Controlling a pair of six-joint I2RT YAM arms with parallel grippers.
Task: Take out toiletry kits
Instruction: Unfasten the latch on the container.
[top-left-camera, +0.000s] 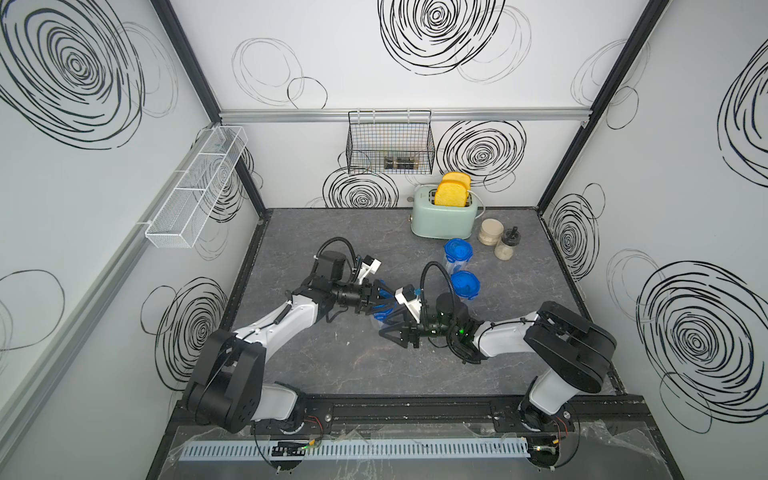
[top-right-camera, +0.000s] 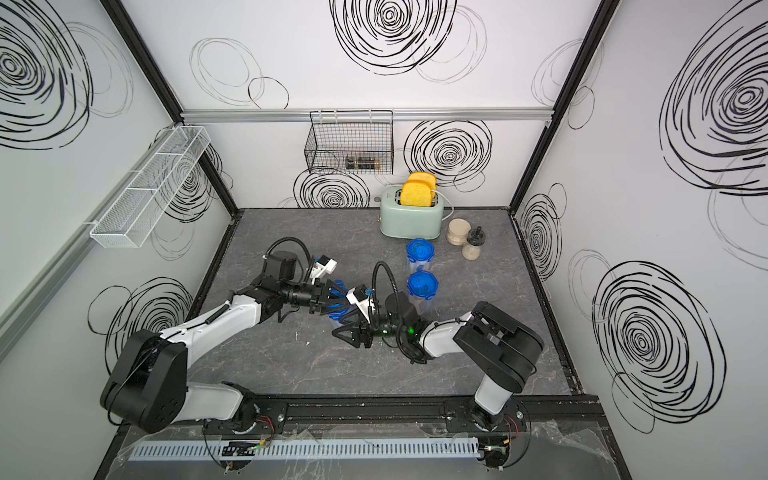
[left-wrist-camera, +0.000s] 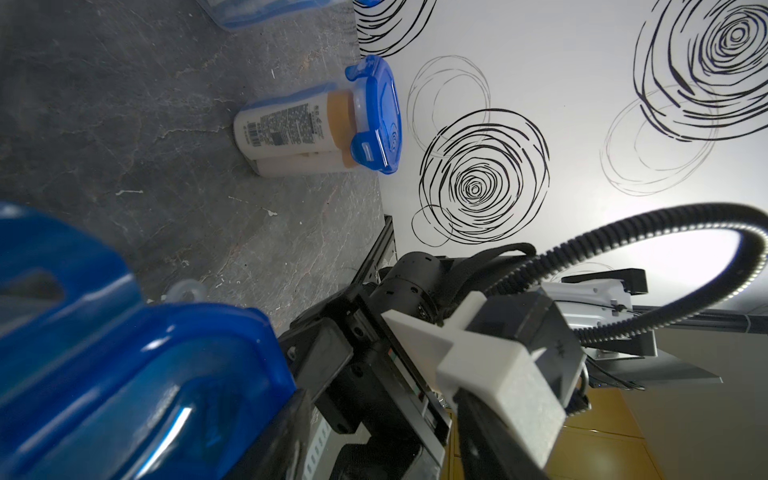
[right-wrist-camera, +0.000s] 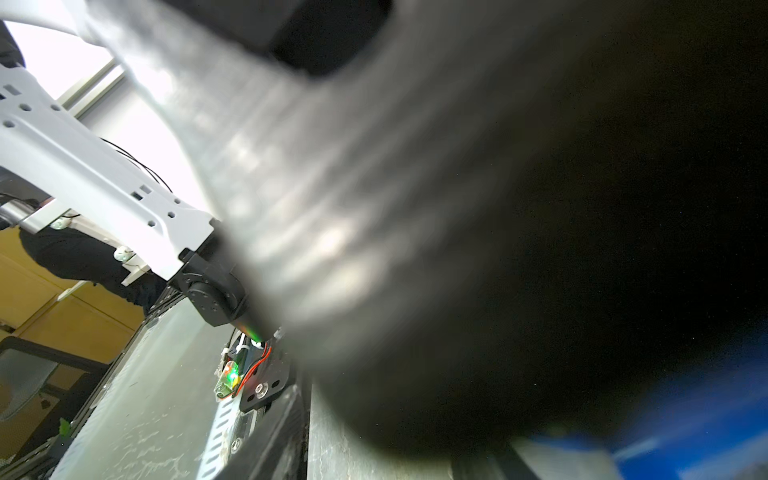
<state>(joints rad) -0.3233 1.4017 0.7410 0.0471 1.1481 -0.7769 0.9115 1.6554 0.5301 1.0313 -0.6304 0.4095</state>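
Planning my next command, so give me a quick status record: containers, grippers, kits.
near container: between both grippers, blue lid on
left gripper: jaws around its lid
right gripper: beside it, grip unclear
far containers: two, upright near toaster, lids on
kits: none out; cream bottles visible inside one container

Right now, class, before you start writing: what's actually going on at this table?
Both robot arms meet mid-table over one clear container with a blue clip lid. The left gripper grips it at the lid. The right gripper sits close against it, though whether it grips is unclear. Two more lidded containers stand upright nearer the toaster, and one shows cream bottles with tan caps inside. No toiletries are out yet.
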